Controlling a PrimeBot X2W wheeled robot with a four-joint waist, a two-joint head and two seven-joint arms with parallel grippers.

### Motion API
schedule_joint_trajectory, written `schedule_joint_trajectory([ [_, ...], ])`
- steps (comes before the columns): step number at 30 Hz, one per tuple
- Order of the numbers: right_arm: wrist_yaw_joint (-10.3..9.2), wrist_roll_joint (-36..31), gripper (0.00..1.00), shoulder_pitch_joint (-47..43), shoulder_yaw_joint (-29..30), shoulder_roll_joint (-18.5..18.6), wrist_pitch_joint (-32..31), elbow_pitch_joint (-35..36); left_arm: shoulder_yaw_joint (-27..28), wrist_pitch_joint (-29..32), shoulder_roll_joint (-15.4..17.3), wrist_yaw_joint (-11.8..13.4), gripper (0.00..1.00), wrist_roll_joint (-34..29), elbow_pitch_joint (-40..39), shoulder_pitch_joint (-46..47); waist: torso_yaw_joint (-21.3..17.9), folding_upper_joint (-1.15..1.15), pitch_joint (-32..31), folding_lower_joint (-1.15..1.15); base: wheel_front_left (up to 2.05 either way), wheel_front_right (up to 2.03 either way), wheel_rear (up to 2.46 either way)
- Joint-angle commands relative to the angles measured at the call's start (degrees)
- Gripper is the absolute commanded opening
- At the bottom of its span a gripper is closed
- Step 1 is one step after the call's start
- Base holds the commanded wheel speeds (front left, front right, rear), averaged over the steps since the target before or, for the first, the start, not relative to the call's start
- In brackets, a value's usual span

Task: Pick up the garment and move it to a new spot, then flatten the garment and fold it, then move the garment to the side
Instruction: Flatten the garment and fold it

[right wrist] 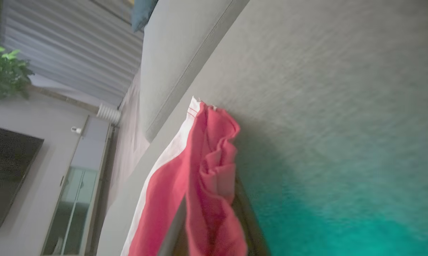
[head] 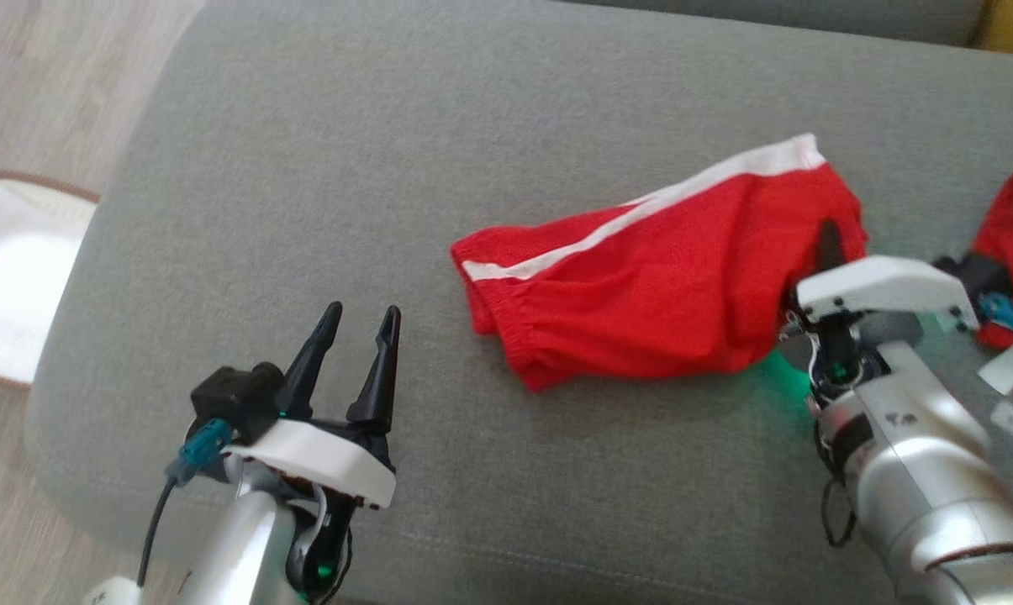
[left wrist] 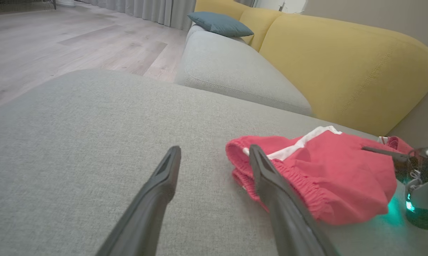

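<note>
The garment (head: 641, 294), red shorts with a white side stripe and a gathered waistband, lies crumpled on the grey sofa cushion (head: 388, 151), right of centre. My right gripper (head: 827, 252) is shut on its right edge, one dark finger lying over the cloth. In the right wrist view the red cloth (right wrist: 214, 170) is bunched between the two fingers of the right gripper (right wrist: 210, 227). My left gripper (head: 363, 313) stands open at the lower left, apart from the garment and holding nothing. In the left wrist view the left gripper (left wrist: 214, 149) points toward the waistband end of the garment (left wrist: 334, 170).
Another red cloth (head: 1010, 227) lies at the cushion's far right behind my right arm. A white pad (head: 10, 277) sits on the wooden floor to the left. A yellow backrest (left wrist: 341, 71) and a blue pillow (left wrist: 219, 23) stand beyond. The cushion's left edge is well away from my left gripper.
</note>
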State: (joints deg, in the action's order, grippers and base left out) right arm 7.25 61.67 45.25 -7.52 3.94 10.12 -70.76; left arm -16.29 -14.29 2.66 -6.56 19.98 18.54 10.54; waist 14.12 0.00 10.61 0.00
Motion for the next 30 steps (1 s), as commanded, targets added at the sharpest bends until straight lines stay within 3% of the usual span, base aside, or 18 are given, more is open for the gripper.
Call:
schedule_joint_trajectory([
  [1, 0.24, 0.61, 0.00, -1.02, -0.22, -0.63, 1.34, 1.55, 1.83, -0.71, 0.22, -0.07, 1.00, -0.25, -1.59, 0.67, -1.22, 0.00, -1.13, 0.00, 0.00, 0.00, 0.00],
  [8, 0.24, 1.08, 0.00, -5.74, 4.25, 1.87, 4.70, 2.32, 1.79, -0.71, 0.21, -0.20, 1.00, -0.23, -1.74, -1.35, -3.66, 0.00, -3.80, 0.00, 0.00, 0.00, 0.00],
  [12, 0.24, -1.04, 0.00, -8.63, 12.30, 4.97, 4.84, 4.63, 1.84, -0.71, 0.21, -0.21, 1.00, -0.20, -1.97, -2.12, -4.28, 0.00, -4.55, 0.00, 0.00, 0.00, 0.00],
  [20, 0.24, -12.71, 0.00, -11.93, 23.22, 1.14, 4.86, 11.23, 0.64, -0.71, 0.21, -0.16, 1.00, 0.16, -2.00, -2.77, -3.92, 0.00, -4.73, 0.00, 0.00, 0.00, 0.00],
  [27, 0.24, -15.53, 0.00, -11.60, 22.32, -0.92, 4.87, 16.84, 0.80, -0.71, 0.21, -0.19, 1.00, 0.03, -1.37, -2.82, -3.06, 0.00, -5.39, 0.00, 0.00, 0.00, 0.00],
  [30, 0.24, -10.88, 0.00, -12.15, 17.30, -1.02, 3.87, 20.15, 0.70, -0.71, 0.21, -0.23, 1.00, -0.04, -0.98, -2.83, -2.59, 0.00, -6.01, 0.00, 0.00, 0.00, 0.00],
])
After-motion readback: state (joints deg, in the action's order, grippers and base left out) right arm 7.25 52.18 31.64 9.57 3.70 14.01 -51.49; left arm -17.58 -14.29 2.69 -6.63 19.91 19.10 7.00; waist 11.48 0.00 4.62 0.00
